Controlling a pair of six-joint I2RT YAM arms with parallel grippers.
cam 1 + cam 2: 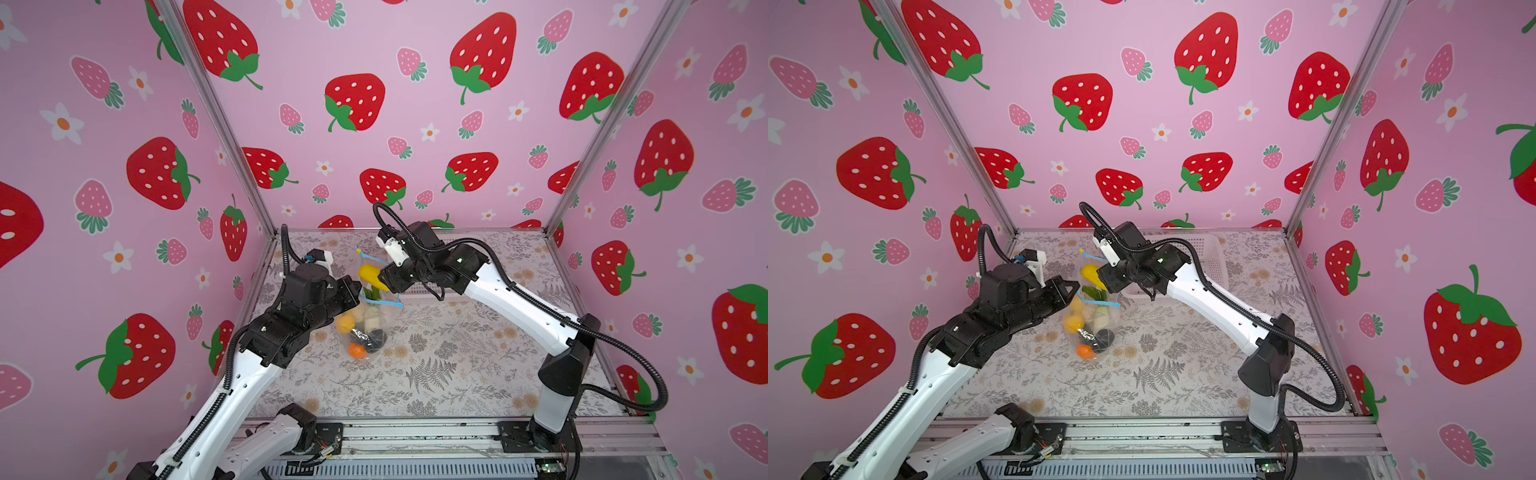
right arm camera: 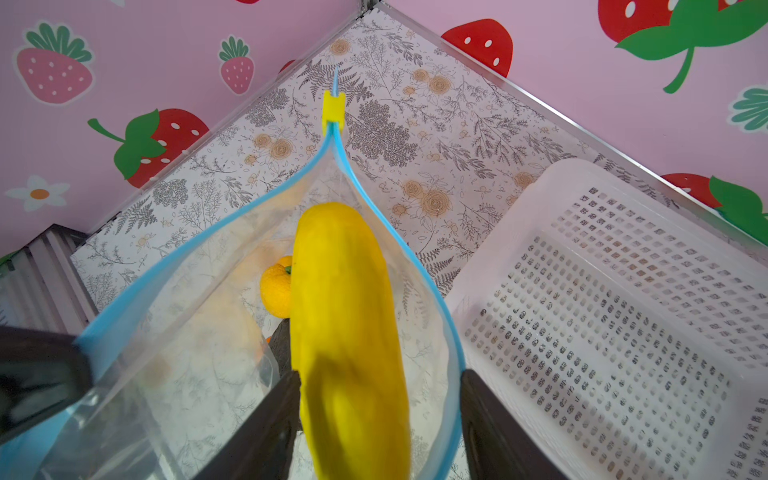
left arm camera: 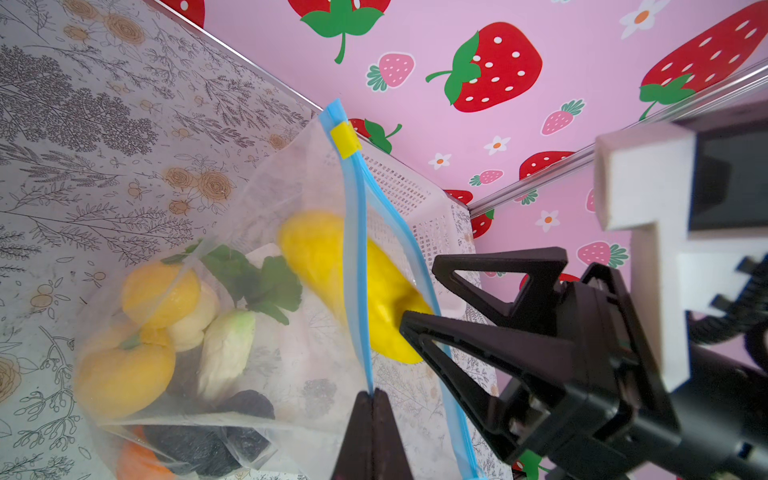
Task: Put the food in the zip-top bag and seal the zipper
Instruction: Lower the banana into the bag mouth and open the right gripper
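The clear zip-top bag (image 1: 376,320) hangs upright over the table in both top views, its mouth spread wide. My left gripper (image 3: 372,392) is shut on one side of the light-blue zipper (image 3: 355,232); the yellow tab (image 2: 333,109) sits at the zipper's far end. My right gripper (image 2: 380,374) stands open at the mouth. A long yellow food piece (image 2: 340,291), blurred, lies between its fingers, touching one and apart from the other. Inside the bag lie yellow-orange pieces (image 3: 160,293), a cream piece (image 3: 226,349), green leaves (image 3: 266,278) and dark pieces (image 3: 195,449).
A white perforated basket (image 1: 1208,253) stands on the floral table (image 1: 436,374) behind my right arm, close beside the bag's mouth in the right wrist view. Pink strawberry walls enclose the table on three sides.
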